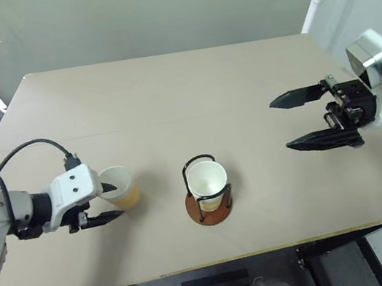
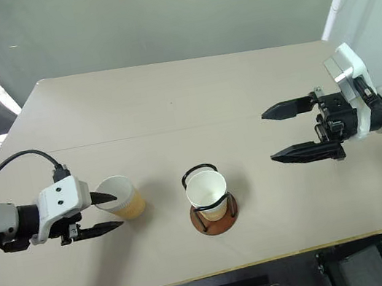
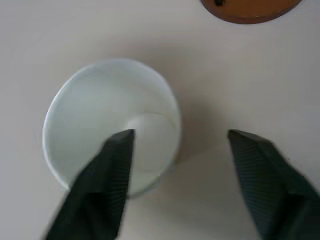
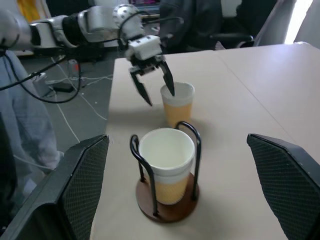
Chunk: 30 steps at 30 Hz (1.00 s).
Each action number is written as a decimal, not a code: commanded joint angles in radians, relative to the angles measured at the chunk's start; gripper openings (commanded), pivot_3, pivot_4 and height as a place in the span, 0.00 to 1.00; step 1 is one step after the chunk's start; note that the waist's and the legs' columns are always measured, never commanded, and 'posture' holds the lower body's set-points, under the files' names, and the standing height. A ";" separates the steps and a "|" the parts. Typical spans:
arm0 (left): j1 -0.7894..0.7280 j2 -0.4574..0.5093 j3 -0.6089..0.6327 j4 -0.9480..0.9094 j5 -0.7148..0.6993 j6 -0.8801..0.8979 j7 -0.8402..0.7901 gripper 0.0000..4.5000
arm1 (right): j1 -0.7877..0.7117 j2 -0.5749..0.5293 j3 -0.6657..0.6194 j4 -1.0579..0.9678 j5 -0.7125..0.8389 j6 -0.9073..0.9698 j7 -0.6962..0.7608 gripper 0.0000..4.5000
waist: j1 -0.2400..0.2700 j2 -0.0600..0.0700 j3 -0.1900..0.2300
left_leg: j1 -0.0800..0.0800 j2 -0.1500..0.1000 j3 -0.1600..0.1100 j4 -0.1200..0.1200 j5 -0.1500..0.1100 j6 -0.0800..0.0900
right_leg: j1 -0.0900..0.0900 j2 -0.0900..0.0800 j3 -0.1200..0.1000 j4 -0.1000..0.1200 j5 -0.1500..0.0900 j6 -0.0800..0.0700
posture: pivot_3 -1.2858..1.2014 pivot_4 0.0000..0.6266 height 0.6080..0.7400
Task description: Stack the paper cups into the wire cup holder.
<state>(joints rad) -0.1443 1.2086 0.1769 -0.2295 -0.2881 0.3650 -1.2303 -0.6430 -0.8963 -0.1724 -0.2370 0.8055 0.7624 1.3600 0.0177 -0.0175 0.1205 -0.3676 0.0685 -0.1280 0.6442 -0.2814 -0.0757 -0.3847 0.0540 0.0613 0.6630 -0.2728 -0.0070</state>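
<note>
**Paper cups: one left loose, left arm is on it**

Paper cups, the pale yellow-orange tapered ones with white insides: from my remote seat I count one already seated in the black-wire cup holder with the reddish-brown disc base [image 1: 209, 197], and one loose cup [image 1: 120, 187] standing upright, mouth up, well apart from it.

My left gripper [image 1: 109, 205] is the nearer arm by far. One finger [image 3: 107, 175] hangs over the cup's open mouth, the other is outside the wall, so the rim sits between them. Fingers are partly open, not pinching anything yet as far as I can tell.

My right gripper [image 1: 304, 119] is spread wide, holding nothing, well off past the holder's far side.
</note>
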 commanded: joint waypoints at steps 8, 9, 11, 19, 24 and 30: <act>-0.115 0.005 -0.024 0.020 -0.058 0.008 -0.074 0.00 | 0.027 -0.051 -0.081 -0.086 0.100 0.029 -0.067 1.00 | 0.001 0.000 0.000 | 0.000 0.000 0.000 0.000 0.000 0.001 | 0.000 0.000 0.000 0.000 0.000 0.001 | 0.52 0.24 1.00; -0.120 0.006 -0.022 0.020 -0.066 0.012 -0.082 0.00 | 0.028 -0.053 -0.082 -0.086 0.103 0.029 -0.069 1.00 | 0.001 0.000 0.000 | 0.000 0.000 0.000 0.000 0.000 0.001 | 0.000 0.000 0.000 0.000 0.000 0.001 | 0.52 0.24 1.00; -0.141 0.004 -0.016 0.022 -0.093 0.026 -0.098 0.00 | 0.029 -0.057 -0.084 -0.087 0.108 0.028 -0.072 1.00 | 0.001 0.000 0.000 | 0.000 0.000 0.000 0.000 0.000 0.001 | 0.000 0.000 0.000 0.000 0.000 0.001 | 0.52 0.24 1.00; -0.628 -0.108 -0.062 0.074 -0.298 0.118 -0.156 0.00 | 0.029 -0.087 -0.098 -0.102 0.131 0.026 -0.069 1.00 | 0.020 -0.001 0.000 | -0.001 -0.001 -0.002 0.002 0.000 0.001 | 0.001 0.000 0.000 0.000 0.000 0.002 | 0.52 0.24 1.00; -0.865 -0.207 -0.132 0.118 -0.392 0.177 -0.282 0.00 | 0.046 -0.111 -0.114 -0.134 0.158 0.033 -0.068 1.00 | 0.018 0.005 -0.004 | -0.003 -0.005 0.000 0.004 0.001 -0.001 | 0.002 -0.005 0.002 -0.003 0.000 0.007 | 0.52 0.24 1.00; -0.869 -0.179 -0.298 0.085 -0.456 0.132 -0.384 0.00 | 0.134 -0.200 -0.121 -0.190 0.094 -0.015 -0.028 1.00 | 0.010 0.004 -0.003 | -0.003 -0.005 0.013 0.005 0.001 -0.001 | 0.000 -0.005 0.013 -0.002 -0.004 0.016 | 0.52 0.24 1.00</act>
<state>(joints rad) -1.0128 0.9926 -0.0963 -0.1159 -0.7127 0.5386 -1.5695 -0.5245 -1.0604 -0.2588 -0.3955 0.9289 0.7816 1.3137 0.0281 -0.0130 0.1172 -0.3698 0.0633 -0.1168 0.6492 -0.2812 -0.0760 -0.3854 0.0494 0.0774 0.6613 -0.2774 0.0102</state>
